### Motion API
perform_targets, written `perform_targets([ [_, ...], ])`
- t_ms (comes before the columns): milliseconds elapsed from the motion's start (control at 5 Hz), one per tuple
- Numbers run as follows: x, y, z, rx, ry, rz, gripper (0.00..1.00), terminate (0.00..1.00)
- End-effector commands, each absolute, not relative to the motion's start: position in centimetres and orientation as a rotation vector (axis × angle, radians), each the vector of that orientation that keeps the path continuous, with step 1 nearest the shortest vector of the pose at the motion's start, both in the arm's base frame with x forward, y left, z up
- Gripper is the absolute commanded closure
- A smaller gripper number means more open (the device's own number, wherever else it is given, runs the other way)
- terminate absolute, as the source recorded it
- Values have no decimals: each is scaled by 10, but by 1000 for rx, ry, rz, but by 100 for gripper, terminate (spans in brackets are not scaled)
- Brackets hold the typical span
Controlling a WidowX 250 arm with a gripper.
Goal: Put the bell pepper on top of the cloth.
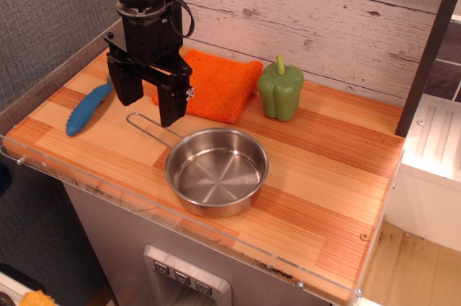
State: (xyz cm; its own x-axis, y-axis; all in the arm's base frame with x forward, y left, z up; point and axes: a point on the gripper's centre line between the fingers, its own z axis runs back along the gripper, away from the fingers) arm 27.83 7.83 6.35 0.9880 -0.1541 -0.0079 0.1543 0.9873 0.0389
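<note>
Wood-grain tabletop [324, 176], striped in pale and reddish planks, fills the scene, with a clear plastic strip along its near edge. At far left lies a blue ridged handle [88, 109], long and slightly curved, with a ribbed surface. Just right of it hangs the black robot gripper [146, 101], boxy and angular, its two thick fingers pointing down with the jaws apart and nothing between them. Behind the gripper, toward the far wall, the cloth [216, 83] lies flat: bright orange, fuzzy terry, roughly square. Nearer the viewer sits a round steel pan [216, 171], shiny and shallow, with faint radial lines in its base and a thin wire loop handle reaching left toward the gripper. Right of the cloth, just beside its right edge, the bell pepper [280, 91] stands upright on the wood: glossy green, lobed, with a short lighter stem. A whitewashed plank wall [324, 25] runs behind everything.
</note>
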Motion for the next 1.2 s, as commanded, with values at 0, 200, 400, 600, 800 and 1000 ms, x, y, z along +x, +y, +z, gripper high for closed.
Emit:
perform_targets([
  [0,278,78,64,39,5,-155,0,0],
  [200,294,61,72,29,-16,-190,0,0],
  [400,313,38,90,19,-57,-232,0,0],
  [600,333,16,109,12,-120,-255,0,0],
  [800,355,5,119,14,-175,-234,0,0],
  [1000,376,8,116,-12,-184,-189,0,0],
])
